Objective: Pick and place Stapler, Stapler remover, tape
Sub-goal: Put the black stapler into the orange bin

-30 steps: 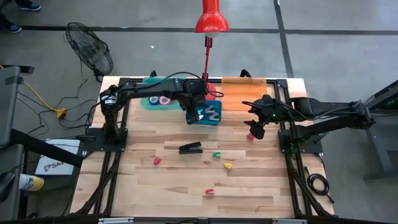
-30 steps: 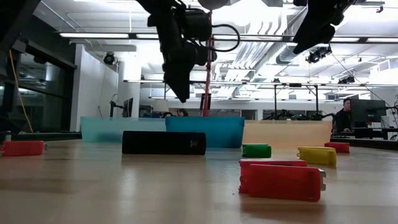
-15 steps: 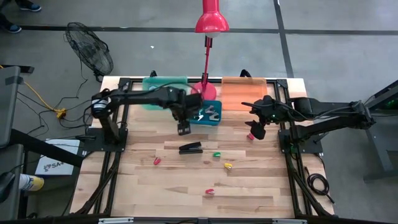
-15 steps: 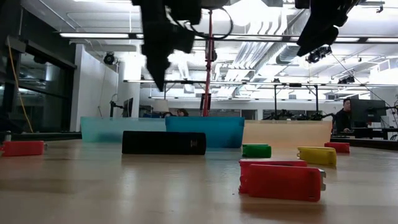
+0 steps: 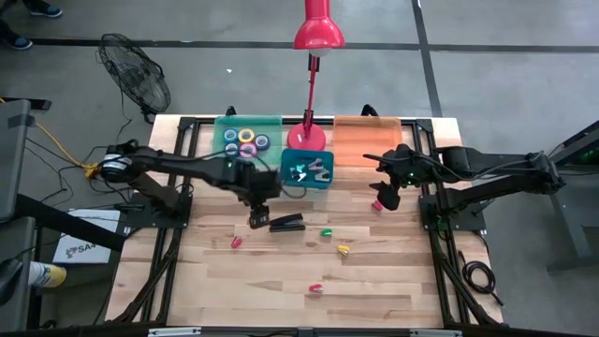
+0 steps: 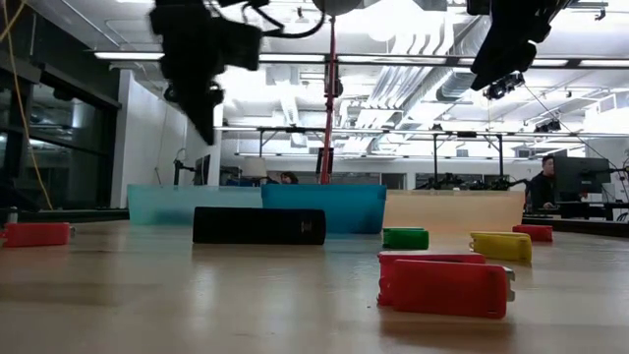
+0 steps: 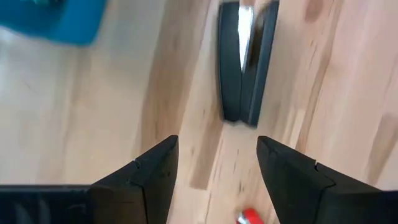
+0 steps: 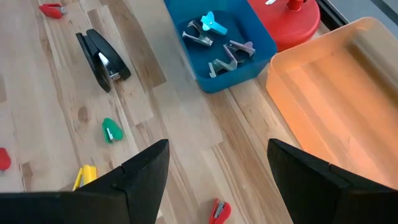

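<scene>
high view: straight down over the whole wooden table (image 5: 281, 262)
low view: table-top level, facing the room
left wrist view: close above the black stapler (image 7: 245, 59)
right wrist view: farther off, sharing that stapler and the blue bin (image 8: 217, 46)

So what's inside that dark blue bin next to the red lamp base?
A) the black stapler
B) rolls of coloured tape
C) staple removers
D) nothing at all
C: the blue bin holds several claw-shaped staple removers; the tape rolls sit in the teal bin beside it, and the stapler lies on the table.
</scene>
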{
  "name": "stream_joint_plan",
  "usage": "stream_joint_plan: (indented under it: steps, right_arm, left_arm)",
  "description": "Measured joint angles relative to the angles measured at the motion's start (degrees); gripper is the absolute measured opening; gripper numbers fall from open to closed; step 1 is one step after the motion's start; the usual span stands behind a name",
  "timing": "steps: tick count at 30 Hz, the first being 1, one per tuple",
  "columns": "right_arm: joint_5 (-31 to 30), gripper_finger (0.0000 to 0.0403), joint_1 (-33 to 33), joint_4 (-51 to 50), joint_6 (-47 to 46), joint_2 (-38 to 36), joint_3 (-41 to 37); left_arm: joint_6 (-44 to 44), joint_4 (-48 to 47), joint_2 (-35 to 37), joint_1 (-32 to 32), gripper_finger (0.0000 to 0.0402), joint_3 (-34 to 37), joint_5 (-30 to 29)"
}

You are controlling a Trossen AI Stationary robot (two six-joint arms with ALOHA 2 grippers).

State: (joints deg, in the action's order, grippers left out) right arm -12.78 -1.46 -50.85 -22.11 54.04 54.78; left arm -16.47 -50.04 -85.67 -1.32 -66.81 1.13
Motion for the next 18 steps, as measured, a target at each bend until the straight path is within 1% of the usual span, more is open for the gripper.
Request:
stream_joint_plan:
  steps: [2, 5, 8, 9, 13, 16, 18]
  right_arm:
    - [0.23, 0.0264, -0.02, -0.02, -0.15, 0.0, 0.0]
    - [0.33, 0.0264, 0.01, -0.02, -0.11, 0.0, 0.0]
    - [0.33, 0.0264, 0.0, -0.05, -0.02, 0.0, 0.0]
    - [0.4, 0.0264, -0.02, -0.05, 0.01, 0.0, 0.0]
    - [0.77, 0.0264, 0.01, -0.05, 0.04, 0.0, 0.0]
    - [0.77, 0.0264, 0.0, -0.02, 0.04, 0.0, 0.0]
    - [0.76, 0.0264, -0.02, 0.14, 0.04, -0.01, -0.11]
  left_arm:
    - [-1.1, 0.5, 0.3, -1.79, 0.0214, 2.07, -1.13]
    - [-3.76, 1.68, 0.01, -3.76, 0.0214, 4.33, -4.43]
    - [-4.22, 6.11, -0.76, -5.26, 0.0214, 6.22, -4.52]
    - [-4.35, 6.24, -0.76, -5.65, 0.0214, 6.83, -4.63]
    - [-4.8, 10.98, -1.03, -6.33, 0.0215, 7.44, -4.61]
    - [-4.85, 13.63, -1.13, -6.23, 0.023, 7.58, -4.62]
    - [-4.85, 15.14, -1.51, -6.23, 0.0253, 7.5, -4.76]
